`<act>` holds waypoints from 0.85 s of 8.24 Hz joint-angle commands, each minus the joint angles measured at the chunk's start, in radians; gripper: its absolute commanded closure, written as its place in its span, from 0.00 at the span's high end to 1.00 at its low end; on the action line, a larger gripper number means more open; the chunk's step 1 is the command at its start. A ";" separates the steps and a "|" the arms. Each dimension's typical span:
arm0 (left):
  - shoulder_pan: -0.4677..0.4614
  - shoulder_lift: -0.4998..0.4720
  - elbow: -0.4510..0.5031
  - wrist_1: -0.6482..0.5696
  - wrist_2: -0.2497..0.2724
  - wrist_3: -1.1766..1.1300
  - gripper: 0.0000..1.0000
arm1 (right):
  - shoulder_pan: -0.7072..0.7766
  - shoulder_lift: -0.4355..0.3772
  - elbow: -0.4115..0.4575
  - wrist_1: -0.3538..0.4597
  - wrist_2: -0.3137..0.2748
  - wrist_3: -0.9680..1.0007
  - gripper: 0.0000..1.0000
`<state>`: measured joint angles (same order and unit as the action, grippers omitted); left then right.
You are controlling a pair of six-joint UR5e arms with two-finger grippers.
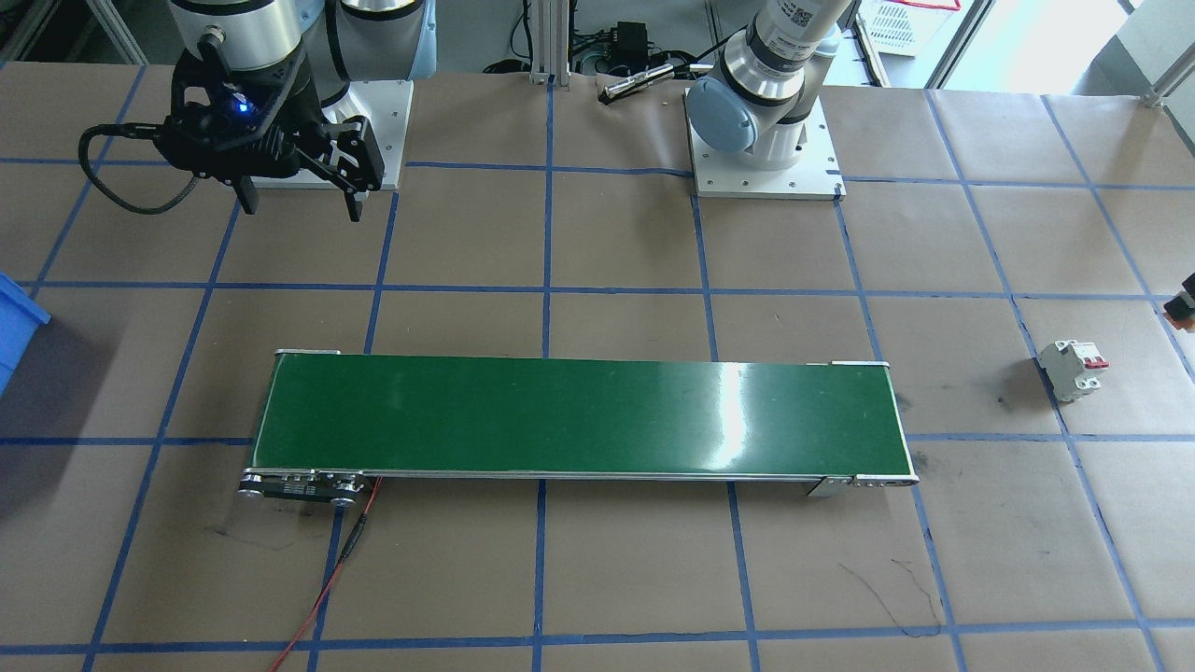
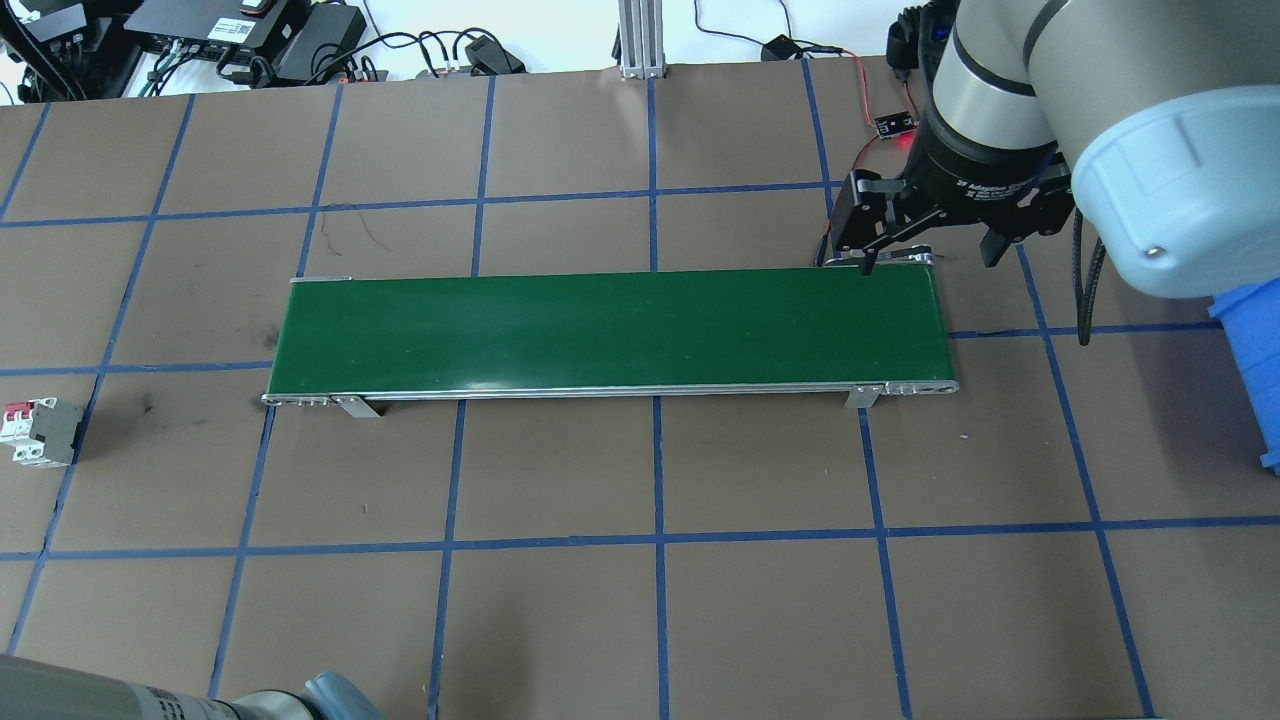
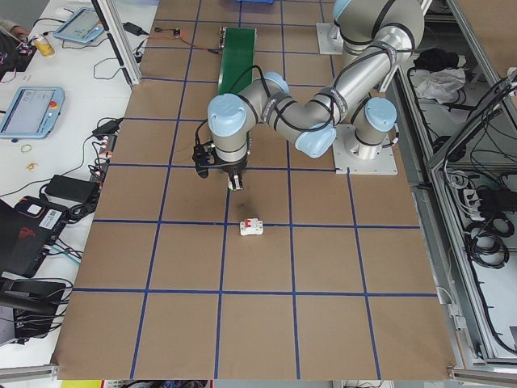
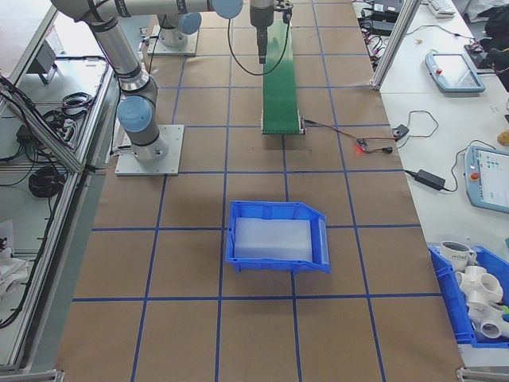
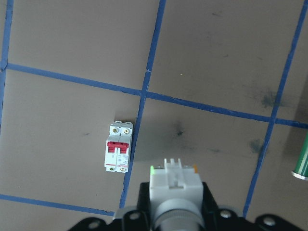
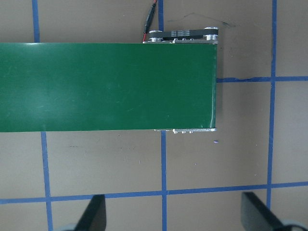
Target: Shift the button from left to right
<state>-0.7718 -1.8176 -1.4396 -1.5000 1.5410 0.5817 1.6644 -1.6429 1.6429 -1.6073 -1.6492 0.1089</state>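
The conveyor (image 2: 610, 330) lies across the middle of the tabletop (image 2: 660, 600), the breaker (image 2: 40, 432) well beyond its left end, and the bin (image 4: 278, 237) beyond its right end.

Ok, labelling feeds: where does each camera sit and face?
Front-facing: across the table, facing the bases; right gripper.
Overhead: behind the robot, above the conveyor; right arm.
Exterior left: table's end; left arm near.
Exterior right: opposite end; right arm near.
Left wrist: down on held button, circuit breaker.
Right wrist: down on conveyor's end.
Front, overhead share the breaker.
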 commanded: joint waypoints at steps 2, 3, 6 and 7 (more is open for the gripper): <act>-0.118 0.088 -0.004 -0.011 0.092 -0.078 0.09 | 0.000 0.000 0.000 0.001 -0.001 0.000 1.00; -0.165 0.089 -0.005 -0.031 0.090 -0.173 0.10 | 0.000 0.000 0.000 0.001 -0.001 0.000 1.00; -0.285 0.106 -0.007 -0.084 0.088 -0.444 0.10 | 0.000 0.000 0.000 0.001 -0.001 0.000 1.00; -0.322 0.101 -0.013 -0.106 0.076 -0.504 0.09 | 0.000 0.000 0.000 0.001 -0.001 0.000 1.00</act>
<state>-1.0348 -1.7154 -1.4463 -1.5605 1.6339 0.2197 1.6643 -1.6429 1.6429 -1.6061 -1.6506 0.1090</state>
